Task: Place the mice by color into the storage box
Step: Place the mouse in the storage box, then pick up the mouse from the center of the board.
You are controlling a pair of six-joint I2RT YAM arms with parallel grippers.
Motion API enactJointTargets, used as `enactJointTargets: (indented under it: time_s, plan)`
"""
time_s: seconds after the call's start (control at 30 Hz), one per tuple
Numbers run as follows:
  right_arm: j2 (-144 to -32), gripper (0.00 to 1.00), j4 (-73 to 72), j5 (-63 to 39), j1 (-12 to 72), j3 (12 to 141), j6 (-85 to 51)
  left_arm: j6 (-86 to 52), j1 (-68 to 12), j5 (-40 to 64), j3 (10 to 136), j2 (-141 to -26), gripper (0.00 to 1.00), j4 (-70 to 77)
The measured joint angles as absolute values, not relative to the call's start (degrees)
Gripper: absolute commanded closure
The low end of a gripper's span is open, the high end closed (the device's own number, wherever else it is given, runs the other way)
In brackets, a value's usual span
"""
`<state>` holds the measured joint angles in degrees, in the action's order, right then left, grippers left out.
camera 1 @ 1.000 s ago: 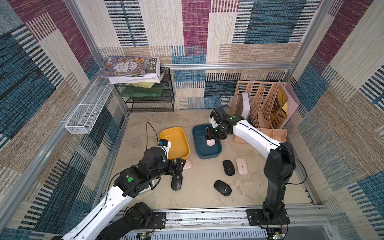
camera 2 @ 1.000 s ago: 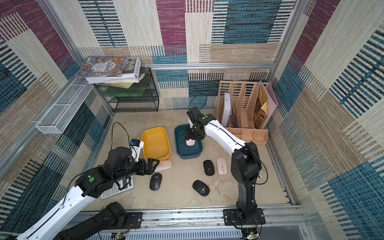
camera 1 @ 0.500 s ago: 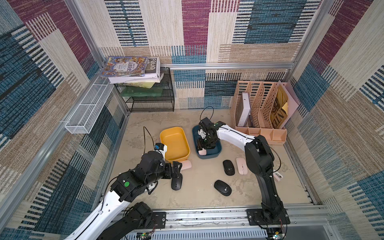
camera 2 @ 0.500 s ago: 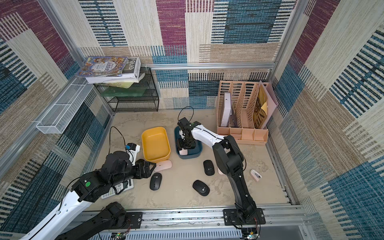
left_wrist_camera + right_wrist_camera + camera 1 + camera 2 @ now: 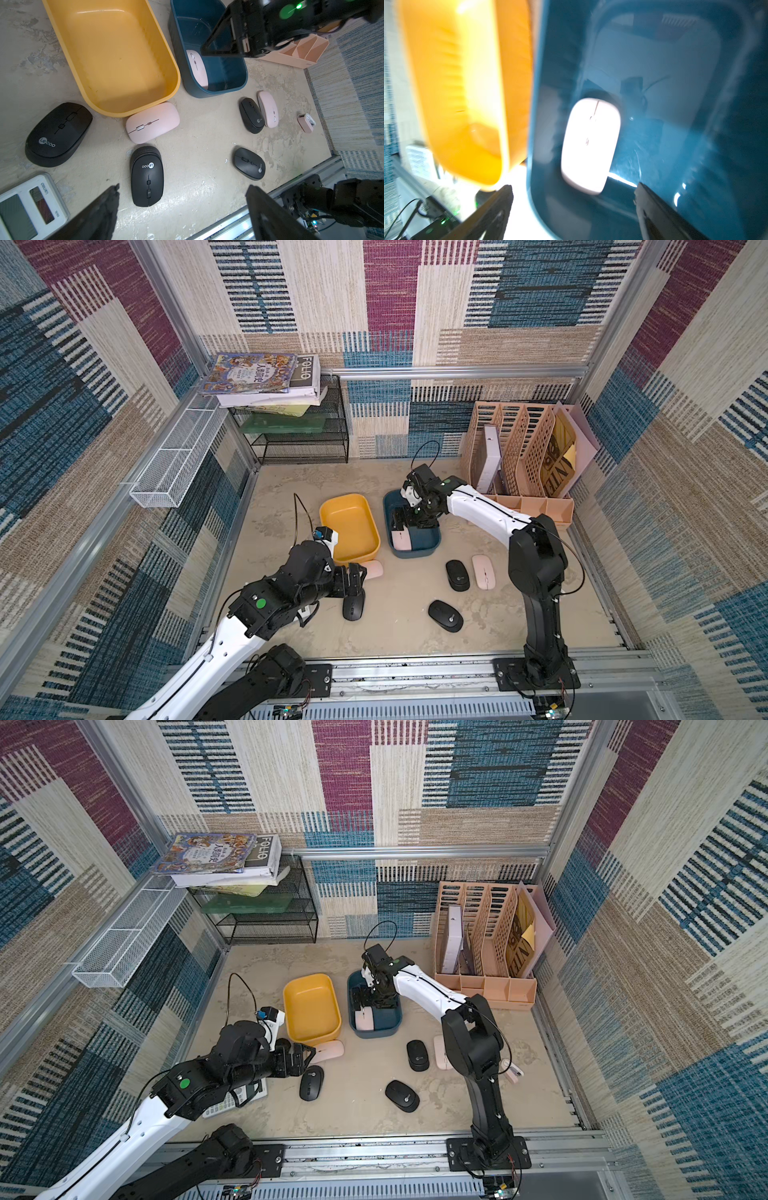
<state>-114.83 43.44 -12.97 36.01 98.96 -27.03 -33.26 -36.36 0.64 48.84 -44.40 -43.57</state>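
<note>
Pink mouse [image 5: 590, 145] just below right gripper [image 5: 573, 186]

Worktop [image 5: 399, 639]: beige, mottled.
Bins: yellow bin [image 5: 349, 526] and blue bin [image 5: 424, 537], side by side mid-worktop.
Black mice [image 5: 147, 176]: four, scattered in front of the bins.
Pink mice [image 5: 152, 122]: three; one in the blue bin, one against the yellow bin, one just beside a black mouse.
Other: calculator [image 5: 25, 209], small pink gadget [image 5: 306, 122], file organizer [image 5: 523, 460], wire rack [image 5: 299, 443].

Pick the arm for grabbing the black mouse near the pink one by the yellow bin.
Left. The left pincer, open, hovers over that black mouse; the right pincer, also open, is in the blue bin, farther away.
</note>
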Motion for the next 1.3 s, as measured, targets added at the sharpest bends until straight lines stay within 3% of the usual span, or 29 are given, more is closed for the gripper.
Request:
enactJointTargets:
  time_s: [0.17,0.37,0.53,0.97,1.3]
  plan:
    - [-98.9,0.04,43.4,-10.9,33.7,88.8,-26.5,-33.9,-36.4,2.2,48.0,-45.4,0.02,-42.1]
    - [-82.1,0.09,43.7,-6.3,18.3,63.0,-26.2,-34.1,-36.4,5.8,46.9,-48.2,0.06,-39.4]
    - [-74.3,0.11,43.2,-6.5,10.8,49.6,-25.8,-34.3,-36.6,7.6,46.9,-50.0,0.07,-37.6]
    - [-83.8,0.13,40.8,-3.4,15.0,50.3,-23.0,-35.0,-36.7,8.8,46.4,-50.5,0.08,-35.7]
    - [-92.3,0.35,41.4,4.4,19.9,53.4,-22.0,-35.6,-36.8,8.7,45.3,-48.7,0.08,-35.7]
